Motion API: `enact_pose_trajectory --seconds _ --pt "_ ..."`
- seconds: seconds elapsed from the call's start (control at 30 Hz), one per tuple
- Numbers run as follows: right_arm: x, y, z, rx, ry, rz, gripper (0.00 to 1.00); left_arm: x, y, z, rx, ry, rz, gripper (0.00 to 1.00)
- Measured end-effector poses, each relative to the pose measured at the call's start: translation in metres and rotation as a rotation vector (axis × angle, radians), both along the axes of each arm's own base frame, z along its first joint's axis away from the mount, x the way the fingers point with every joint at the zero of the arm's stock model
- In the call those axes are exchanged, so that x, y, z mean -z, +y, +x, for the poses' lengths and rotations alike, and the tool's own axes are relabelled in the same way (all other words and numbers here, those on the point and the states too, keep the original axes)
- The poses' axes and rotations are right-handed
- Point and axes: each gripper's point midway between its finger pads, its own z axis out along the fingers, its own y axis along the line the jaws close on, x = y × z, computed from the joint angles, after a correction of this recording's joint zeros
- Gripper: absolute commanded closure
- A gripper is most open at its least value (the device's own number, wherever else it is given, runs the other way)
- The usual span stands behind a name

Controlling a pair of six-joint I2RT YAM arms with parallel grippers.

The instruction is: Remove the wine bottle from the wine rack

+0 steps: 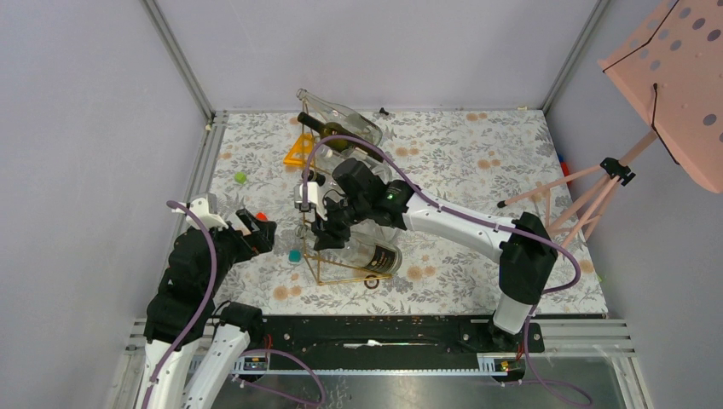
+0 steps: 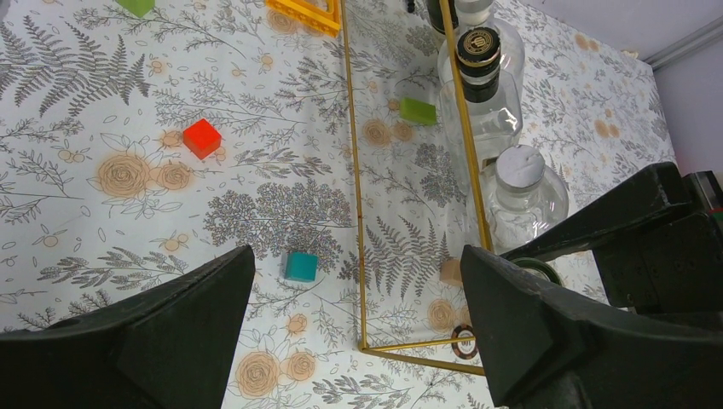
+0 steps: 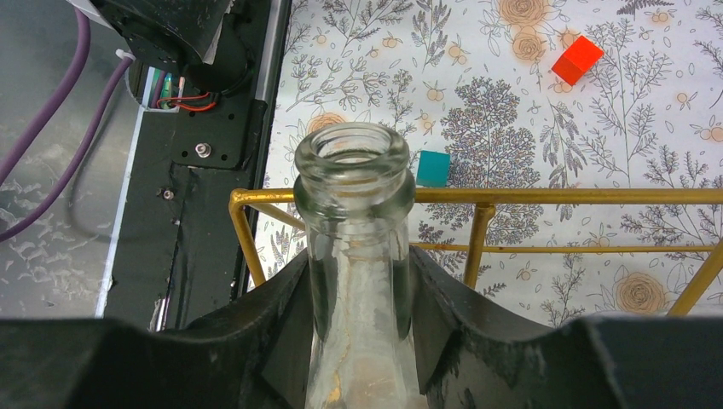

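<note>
The tall gold wire wine rack (image 1: 319, 268) stands left of the table's middle and holds several bottles, clear ones and a dark one (image 1: 341, 141). My right gripper (image 1: 326, 228) reaches into the rack's lower part. In the right wrist view it (image 3: 355, 290) is shut on the neck of an open clear glass bottle (image 3: 354, 170), with gold rungs (image 3: 554, 195) just behind the neck. My left gripper (image 1: 260, 232) is open and empty, left of the rack. In the left wrist view it (image 2: 356, 264) points towards the rack, with its capped clear bottles (image 2: 520, 179).
On the floral cloth lie a teal cube (image 2: 300, 266), a red cube (image 2: 202, 138), a green cube (image 2: 418, 111), a second green cube (image 1: 240, 177) and an orange triangle (image 1: 300, 152). A pink perforated board (image 1: 673, 68) on a tripod (image 1: 588, 187) stands at the right.
</note>
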Motion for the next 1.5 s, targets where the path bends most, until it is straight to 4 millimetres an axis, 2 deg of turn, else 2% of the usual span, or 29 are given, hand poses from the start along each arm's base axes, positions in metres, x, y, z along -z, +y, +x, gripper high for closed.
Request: enact_pose_trajectory --seconds 0.03,0.23,0.63,1.2,1.5 --pt "0.0 0.0 0.0 0.0 -0.001 0.001 1.0 0.0 0.0 0.0 -0.002 -0.001 0.0 0.01" --pt "-0.006 -0.006 0.0 0.017 -0.024 0.003 1.0 -0.002 0.001 0.001 -0.006 -0.008 -0.001 0.01" --pt "-0.037 -0.052 -0.012 0.056 -0.135 0.025 1.0 -0.002 0.002 0.002 -0.013 -0.009 -0.002 0.01" --pt "-0.057 -0.103 -0.019 0.185 -0.226 0.056 1.0 0.0 0.003 0.004 -0.022 0.006 0.001 0.01" --pt "-0.065 -0.13 -0.011 0.353 -0.233 0.075 1.0 0.003 0.003 0.007 -0.026 0.023 0.004 0.01"
